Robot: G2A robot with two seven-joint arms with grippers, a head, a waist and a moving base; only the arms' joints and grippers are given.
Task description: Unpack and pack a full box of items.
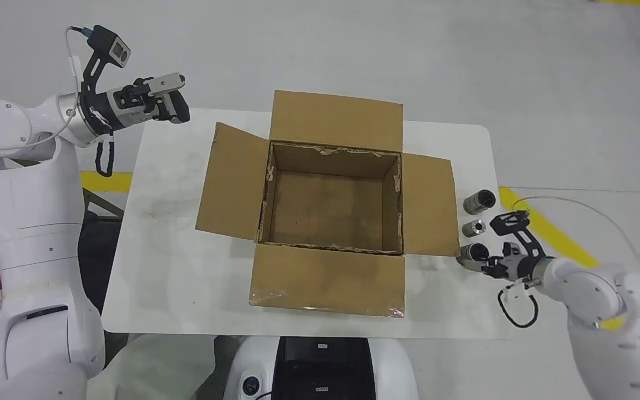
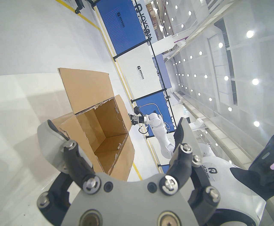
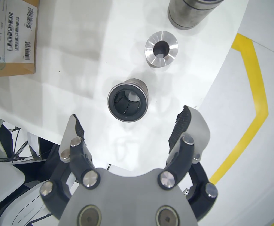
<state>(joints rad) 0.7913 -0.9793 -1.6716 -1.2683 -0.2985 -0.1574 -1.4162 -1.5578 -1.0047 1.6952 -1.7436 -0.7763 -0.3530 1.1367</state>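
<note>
An open cardboard box [image 1: 330, 280] stands in the middle of the white table [image 1: 160, 250], flaps spread and its inside bare. To its right lie three metal cylinders: a dark one [image 1: 481, 201], a bright one [image 1: 474, 228] and a hollow bearing [image 1: 479, 251]. My right gripper [image 1: 472, 264] hovers open just short of the bearing [image 3: 128, 100], nothing between its fingers [image 3: 184, 119]. The bright cylinder [image 3: 161, 49] and dark one [image 3: 188, 12] lie beyond. My left gripper [image 1: 180, 98] is held high off the table's far left corner, open and empty [image 2: 116, 128], looking towards the box [image 2: 102, 124].
A box flap with a barcode label [image 3: 17, 36] lies close to the cylinders. The table's right edge and a yellow floor line [image 3: 254, 119] run just beside the right gripper. The right arm [image 2: 154, 122] shows past the box in the left wrist view.
</note>
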